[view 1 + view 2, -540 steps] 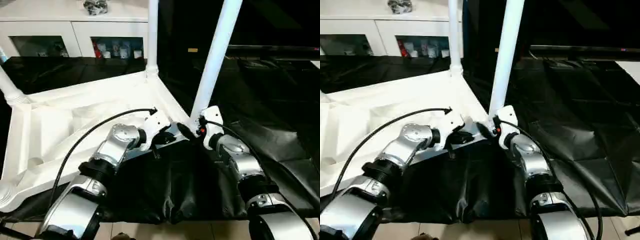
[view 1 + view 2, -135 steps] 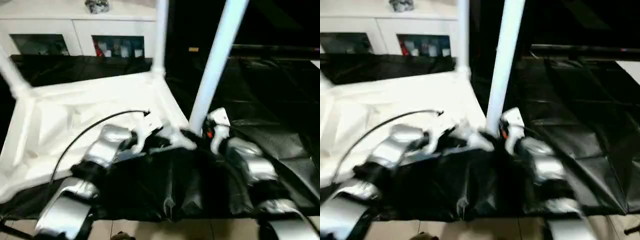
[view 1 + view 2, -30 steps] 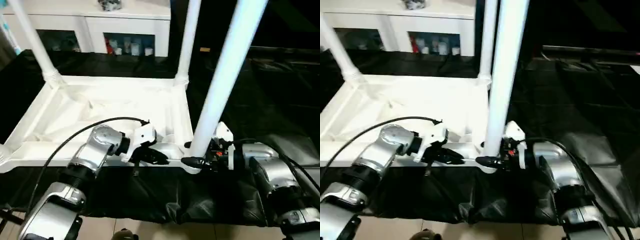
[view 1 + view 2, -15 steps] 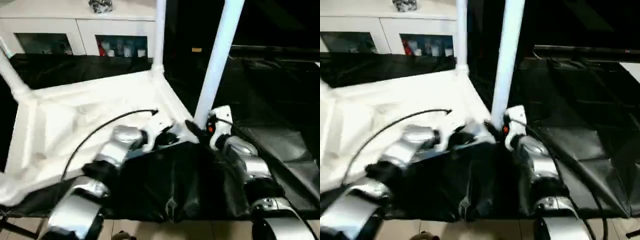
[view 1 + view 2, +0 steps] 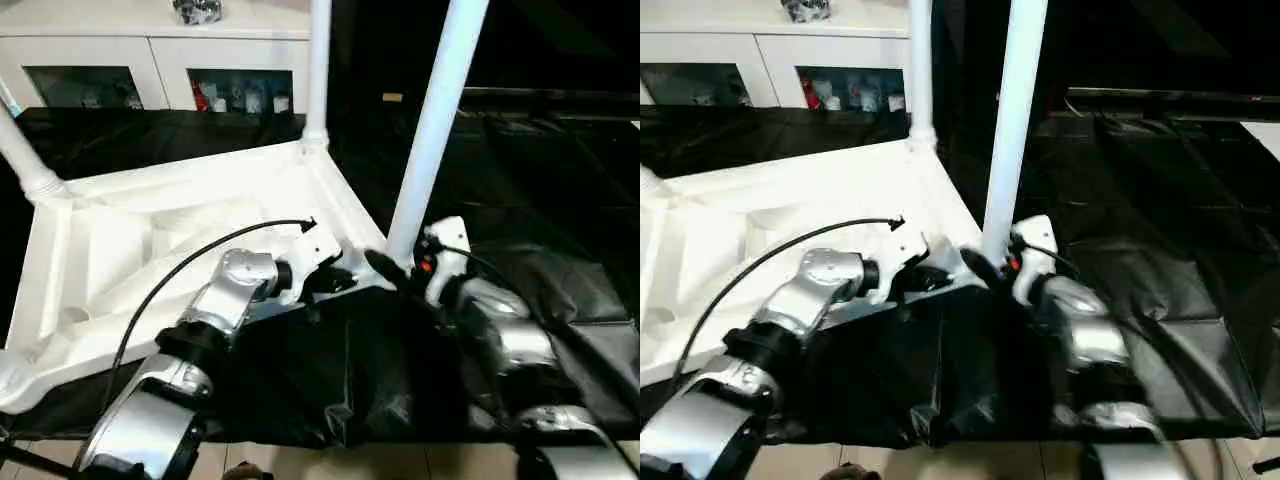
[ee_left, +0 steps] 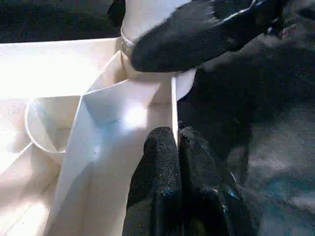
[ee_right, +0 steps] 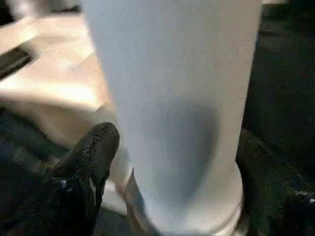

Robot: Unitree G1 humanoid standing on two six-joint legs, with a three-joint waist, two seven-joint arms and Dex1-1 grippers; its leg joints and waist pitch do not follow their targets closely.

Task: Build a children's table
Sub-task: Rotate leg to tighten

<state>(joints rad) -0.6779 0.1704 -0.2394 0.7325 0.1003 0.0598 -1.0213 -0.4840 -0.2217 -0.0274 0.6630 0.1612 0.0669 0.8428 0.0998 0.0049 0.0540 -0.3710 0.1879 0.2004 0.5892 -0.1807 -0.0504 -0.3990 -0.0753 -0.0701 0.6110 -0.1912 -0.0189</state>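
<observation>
The children's table lies upside down, its ribbed white top [image 5: 150,230] on the black-covered work table. White legs stand up from three corners: near right [image 5: 437,120], far [image 5: 318,70] and left [image 5: 22,158]. My left gripper [image 5: 335,280] is at the near right corner. In the left wrist view its fingertips [image 6: 165,147] are pressed together on the top's thin rim [image 6: 173,103]. My right gripper [image 5: 395,262] straddles the base of the near right leg [image 7: 177,98]. One finger [image 7: 98,147] lies against the leg, and there is a gap on the other side.
The work table's black cover [image 5: 560,200] stretches to the right and bunches in folds [image 5: 350,380] at the front edge between my forearms. A white cabinet [image 5: 150,50] with glass doors stands behind. A black cable [image 5: 180,265] arcs over my left arm.
The head view has swung and tilted between the frames. Both grippers stay at the table's near right corner, the left on the rim and the right at the leg's base.
</observation>
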